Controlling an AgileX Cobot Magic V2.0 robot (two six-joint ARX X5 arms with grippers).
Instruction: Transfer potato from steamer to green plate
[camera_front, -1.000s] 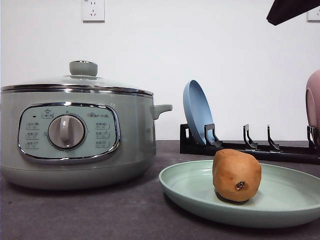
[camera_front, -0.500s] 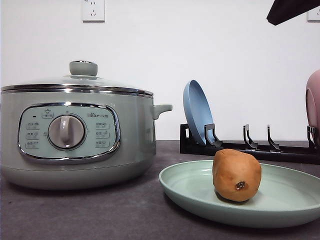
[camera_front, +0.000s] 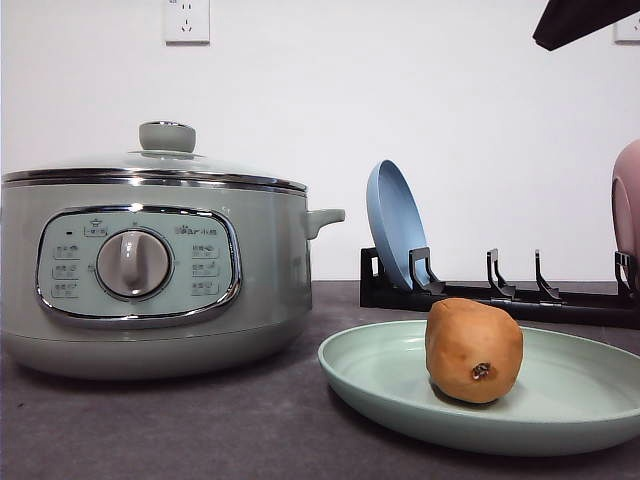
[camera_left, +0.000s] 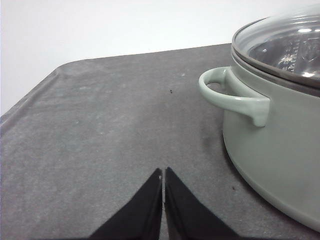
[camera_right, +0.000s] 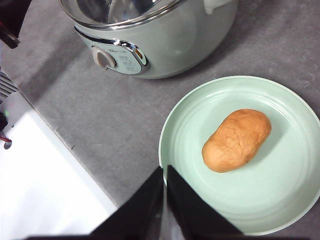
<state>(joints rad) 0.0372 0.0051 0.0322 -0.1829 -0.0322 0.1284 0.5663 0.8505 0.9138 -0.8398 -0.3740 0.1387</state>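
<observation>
In the front view you see the potato (camera_front: 473, 350) lying on the green plate (camera_front: 560, 420), to the right of the steamer (camera_front: 150, 260). One blunt end faces you, with the small dark eye spot low on that end, so its long axis is foreshortened here and runs roughly away from the camera. The steamer's lid is on, its green knob (camera_front: 167, 136) on top. There is small print beside the central dial (camera_front: 133, 263) and on the buttons, too small for you to read. Behind the plate a blue plate (camera_front: 395, 225) stands on edge in a black rack (camera_front: 500, 290), and a pink plate (camera_front: 627, 215) shows at the right edge. A wall socket (camera_front: 187, 20) sits high on the wall.

In the left wrist view, your left gripper (camera_left: 163, 175) has its fingers pressed together, nothing between them, above the grey table (camera_left: 100, 125) beside the steamer's side handle (camera_left: 232, 95).

In the right wrist view, you get the potato's full oval length, lying diagonally across the plate's floor. The right gripper (camera_right: 164, 172) is closed and empty, its tips over the plate's rim, apart from the potato. The control panel lettering is unreadable here too.
</observation>
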